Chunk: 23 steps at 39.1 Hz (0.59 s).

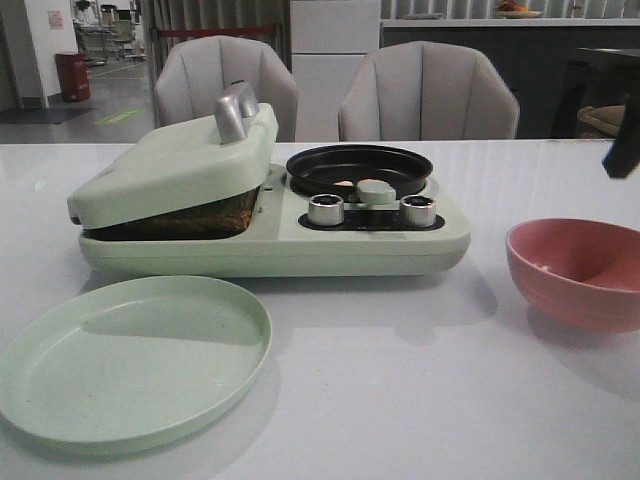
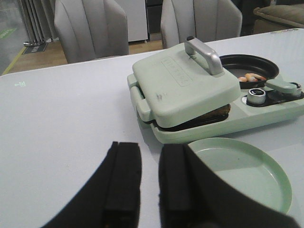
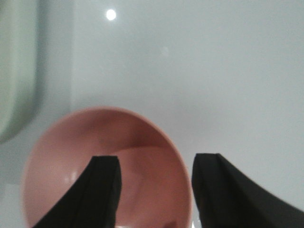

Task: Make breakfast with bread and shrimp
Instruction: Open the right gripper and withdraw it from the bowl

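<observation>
The bread (image 1: 185, 217) shows only as a dark brown edge under the pale green lid (image 1: 175, 165) of the breakfast maker, which rests tilted on it; the bread edge (image 2: 214, 113) also shows in the left wrist view. Shrimp (image 1: 358, 185) lie in the black round pan (image 1: 360, 165) on the maker's right half, and the shrimp (image 2: 251, 77) look pale orange from the left wrist. My left gripper (image 2: 149, 148) hovers over the table near the plate, open by a narrow gap and empty. My right gripper (image 3: 156, 161) stands open and empty above the pink bowl (image 3: 95, 161).
An empty pale green plate (image 1: 135, 360) lies in front of the maker. The pink bowl (image 1: 580, 270) stands to the right of the maker. Two silver knobs (image 1: 326, 209) face forward. Two grey chairs (image 1: 428, 95) stand behind the table.
</observation>
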Motion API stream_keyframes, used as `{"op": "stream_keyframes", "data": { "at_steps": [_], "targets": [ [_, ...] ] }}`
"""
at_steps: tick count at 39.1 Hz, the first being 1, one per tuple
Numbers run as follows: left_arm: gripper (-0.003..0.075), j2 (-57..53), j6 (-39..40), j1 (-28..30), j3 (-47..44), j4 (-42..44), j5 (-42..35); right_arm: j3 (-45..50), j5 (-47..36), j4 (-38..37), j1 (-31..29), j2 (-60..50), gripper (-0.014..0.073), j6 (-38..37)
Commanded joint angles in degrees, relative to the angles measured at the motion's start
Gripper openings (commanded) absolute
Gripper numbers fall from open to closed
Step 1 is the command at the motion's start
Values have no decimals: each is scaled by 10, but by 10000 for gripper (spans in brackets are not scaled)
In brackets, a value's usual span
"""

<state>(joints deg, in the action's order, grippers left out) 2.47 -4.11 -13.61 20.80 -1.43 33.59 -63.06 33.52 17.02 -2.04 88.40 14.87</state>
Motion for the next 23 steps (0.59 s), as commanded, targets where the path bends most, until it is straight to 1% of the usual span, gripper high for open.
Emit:
{"op": "stream_keyframes", "data": {
  "at_steps": [1, 7, 14, 19, 23],
  "targets": [
    [206, 7, 6, -1, 14, -7, -48, -14, -43, 4, 29, -75, 456, 29],
    [206, 7, 6, -1, 14, -7, -48, -12, -48, 4, 76, -151, 456, 30],
    [206, 7, 6, -1, 14, -7, -48, 11, -57, 4, 108, -227, 456, 30],
    [206, 7, 6, -1, 14, -7, -48, 63, -109, 4, 126, -289, 456, 30],
    [206, 7, 6, -1, 14, -7, -48, 117, -172, 15, 142, -338, 456, 29]
  ]
}}
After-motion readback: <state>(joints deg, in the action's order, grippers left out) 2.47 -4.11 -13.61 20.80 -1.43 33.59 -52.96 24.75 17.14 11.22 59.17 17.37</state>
